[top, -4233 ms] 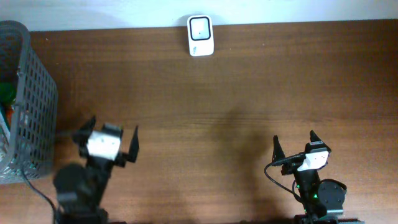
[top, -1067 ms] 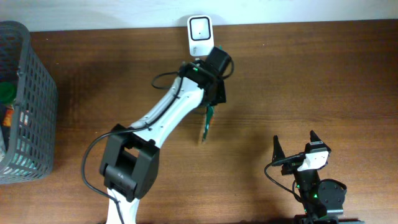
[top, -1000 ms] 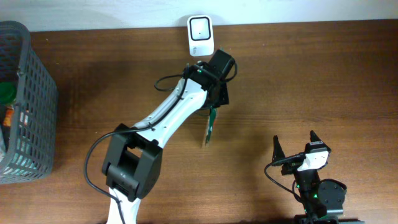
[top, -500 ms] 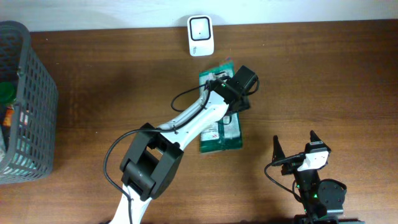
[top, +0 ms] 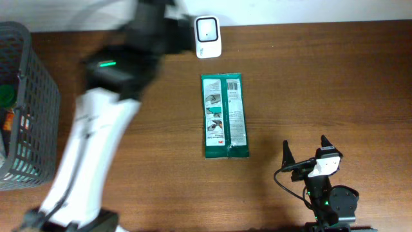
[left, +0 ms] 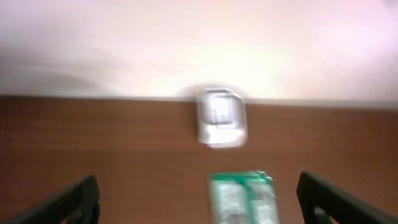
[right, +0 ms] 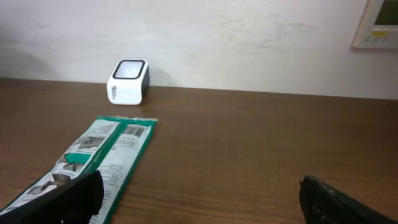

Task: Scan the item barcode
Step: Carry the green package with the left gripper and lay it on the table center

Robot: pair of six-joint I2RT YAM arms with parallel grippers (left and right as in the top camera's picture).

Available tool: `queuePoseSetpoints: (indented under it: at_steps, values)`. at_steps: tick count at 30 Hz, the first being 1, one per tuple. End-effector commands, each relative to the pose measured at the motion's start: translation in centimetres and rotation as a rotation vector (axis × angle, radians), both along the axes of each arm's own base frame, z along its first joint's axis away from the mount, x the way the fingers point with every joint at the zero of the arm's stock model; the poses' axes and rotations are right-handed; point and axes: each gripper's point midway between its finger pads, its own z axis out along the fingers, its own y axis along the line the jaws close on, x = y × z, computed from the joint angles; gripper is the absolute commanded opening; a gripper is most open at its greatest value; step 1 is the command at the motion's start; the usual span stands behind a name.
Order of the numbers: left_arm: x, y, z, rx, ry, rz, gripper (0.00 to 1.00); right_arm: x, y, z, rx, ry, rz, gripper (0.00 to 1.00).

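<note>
from overhead, the green packet (top: 224, 116) lies flat on the table (top: 335, 77), printed side up, its long axis running 12 to 6 o'clock. the white scanner (top: 207, 28) sits at its 12 o'clock, near but apart, its window facing up. a small pale patch on the packet's 12 o'clock end may be the barcode; it faces the ceiling, not the window, so lying like this it probably cannot be read. nothing touches the packet. the left arm (top: 96, 129) is a blurred sweep from 7 to 11 o'clock, its claw not made out here. a grey basket (top: 32, 96) stands at the 9 o'clock edge. the right gripper (top: 304, 143) rests at the packet's 5 o'clock, released and empty, well out of the work. in the left wrist view, blurred, the left gripper (left: 198, 180) is spread wide with nothing between its fingers; scanner and packet top lie ahead at 12 o'clock. in the right wrist view, the fingers are wide at the lower corners, the packet at 9 o'clock, the scanner at 11.
</note>
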Motion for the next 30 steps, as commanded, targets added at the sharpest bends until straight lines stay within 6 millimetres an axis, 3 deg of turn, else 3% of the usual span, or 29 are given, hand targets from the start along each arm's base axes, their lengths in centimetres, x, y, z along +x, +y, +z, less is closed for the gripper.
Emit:
queuePoseSetpoints:
  at_steps: [1, 4, 5, 8, 9, 11, 14, 17, 23, 27, 30]
  values:
    - [-3.4, 16.4, 5.5, 0.088, -0.076, 0.343, 0.99, 0.0, 0.1, -0.3, -0.002, 0.003, 0.004, 0.98]
    - [-6.5, 26.8, 4.4, 0.07, 0.002, 0.621, 1.0, 0.0, 0.1, -0.3, -0.002, 0.003, 0.004, 0.98]
    - [-8.2, 31.4, 3.2, 0.039, 0.042, 0.762, 1.0, 0.0, 0.1, -0.3, -0.002, 0.003, 0.004, 0.98]
    - [-10.3, 37.8, 0.3, -0.024, 0.115, 0.927, 0.97, 0.0, 0.1, -0.3, -0.002, 0.003, 0.004, 0.98]
    - [-11.3, 40.2, -1.7, -0.051, 0.157, 0.993, 0.98, 0.0, 0.1, -0.3, -0.002, 0.003, 0.004, 0.98]
    - [-12.0, 42.9, -5.0, -0.073, 0.229, 1.035, 0.99, 0.0, 0.1, -0.3, -0.002, 0.003, 0.004, 0.98]
    - [-13.1, 44.9, -9.9, -0.095, 0.355, 1.08, 0.98, 0.0, 0.1, -0.3, -0.002, 0.003, 0.004, 0.98]
    - [-13.5, 45.1, -13.0, -0.103, 0.437, 1.087, 0.97, 0.0, 0.1, -0.3, -0.002, 0.003, 0.004, 0.98]
    - [-13.9, 45.0, -17.2, -0.096, 0.515, 1.082, 0.96, 0.0, 0.1, -0.3, -0.002, 0.003, 0.004, 0.98]
    - [-13.7, 45.2, -20.4, -0.073, 0.536, 1.055, 0.88, 0.0, 0.1, -0.3, -0.002, 0.003, 0.004, 0.98]
    - [-14.2, 45.9, -22.2, -0.007, 0.578, 1.055, 0.87, 0.0, 0.1, -0.3, -0.002, 0.003, 0.004, 0.98]
